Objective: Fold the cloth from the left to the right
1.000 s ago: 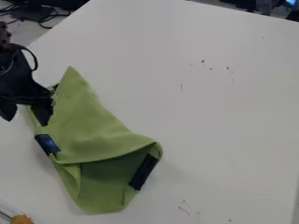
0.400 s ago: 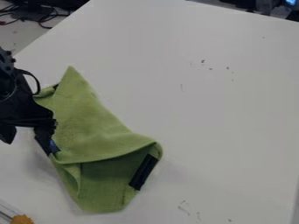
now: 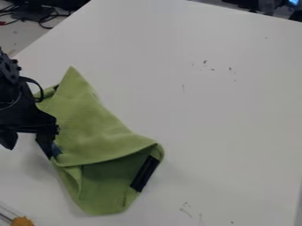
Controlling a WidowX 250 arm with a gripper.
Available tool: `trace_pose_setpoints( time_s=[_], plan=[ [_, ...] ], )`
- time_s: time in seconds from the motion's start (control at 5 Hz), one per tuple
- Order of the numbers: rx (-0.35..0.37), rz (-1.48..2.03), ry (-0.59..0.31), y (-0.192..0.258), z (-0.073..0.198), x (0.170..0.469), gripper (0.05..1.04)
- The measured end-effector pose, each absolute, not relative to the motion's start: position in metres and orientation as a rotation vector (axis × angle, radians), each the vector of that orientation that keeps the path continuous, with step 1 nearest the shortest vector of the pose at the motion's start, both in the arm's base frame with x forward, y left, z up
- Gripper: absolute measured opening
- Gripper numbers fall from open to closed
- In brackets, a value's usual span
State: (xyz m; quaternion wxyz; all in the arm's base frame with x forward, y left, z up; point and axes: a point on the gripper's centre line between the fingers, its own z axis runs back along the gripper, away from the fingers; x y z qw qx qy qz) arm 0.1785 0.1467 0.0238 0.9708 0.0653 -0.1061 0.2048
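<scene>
Soft, muted light falls evenly over my table, with a faint shadow by the cloth toward eight o'clock and my gripper nearly black.

Cloth: plain light green, deeper olive in the lower fold. Strip on its lower right: black. Patch at its left edge: dark blue. Gripper: black. Table: pale grey, flecked with dark marks. Fuzzy thing, lower left of frame: orange-yellow.
</scene>
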Motion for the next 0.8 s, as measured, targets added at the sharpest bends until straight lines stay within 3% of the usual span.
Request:
trace_pose_setpoints(
  time_s=[0.8],
  plan=[
    [0.175, 0.396, -0.186, 0.143, 0.025, 0.194, 0.999]
  ],
)
